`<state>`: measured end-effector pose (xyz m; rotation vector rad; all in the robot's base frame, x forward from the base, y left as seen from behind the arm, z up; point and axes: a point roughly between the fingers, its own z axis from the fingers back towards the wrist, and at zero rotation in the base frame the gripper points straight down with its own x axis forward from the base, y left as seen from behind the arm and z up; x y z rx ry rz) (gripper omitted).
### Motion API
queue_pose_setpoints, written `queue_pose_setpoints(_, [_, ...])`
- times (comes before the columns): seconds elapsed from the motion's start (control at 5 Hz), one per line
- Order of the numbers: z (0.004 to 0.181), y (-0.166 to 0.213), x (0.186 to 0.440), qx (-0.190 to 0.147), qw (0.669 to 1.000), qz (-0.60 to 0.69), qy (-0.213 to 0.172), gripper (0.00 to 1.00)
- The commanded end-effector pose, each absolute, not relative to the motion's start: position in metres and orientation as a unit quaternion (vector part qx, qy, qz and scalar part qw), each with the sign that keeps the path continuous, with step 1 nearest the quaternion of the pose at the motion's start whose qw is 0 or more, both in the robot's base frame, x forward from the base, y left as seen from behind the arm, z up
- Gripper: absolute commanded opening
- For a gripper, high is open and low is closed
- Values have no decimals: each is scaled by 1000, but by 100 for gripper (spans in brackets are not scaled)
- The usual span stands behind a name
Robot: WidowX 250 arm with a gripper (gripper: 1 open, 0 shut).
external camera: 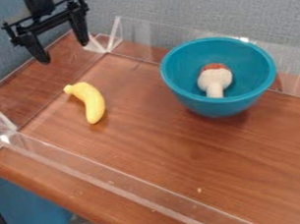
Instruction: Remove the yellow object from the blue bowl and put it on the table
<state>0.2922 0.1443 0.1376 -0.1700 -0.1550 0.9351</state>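
Camera view, banana (87,101): on table (157,153), likely light, rigid, slick; grasp mid-curve.
Gripper (58,45): spread wide, empty.

A white-and-brown mushroom-like toy (213,80) lies tilted, low clear acrylic walls (135,206) stand upright, and a grey-blue textured backdrop (223,7) rises behind.

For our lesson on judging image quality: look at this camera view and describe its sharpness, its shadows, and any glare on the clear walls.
Camera view: generally soft and low in resolution; the gripper at top left, jaws open, is dark with little detail; the yellow banana and blue bowl cast only faint shadows on the table, suggesting diffuse light; the acrylic walls show pale edge highlights.
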Motion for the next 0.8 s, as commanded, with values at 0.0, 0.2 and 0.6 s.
queue_pose_setpoints(0.0, [152,143,292,-77,884,451,-94,100])
queue_pose_setpoints(0.2, [152,140,294,-77,885,450,-89,100])
queue_pose_setpoints(0.6, [152,137,299,-75,886,450,-79,100])
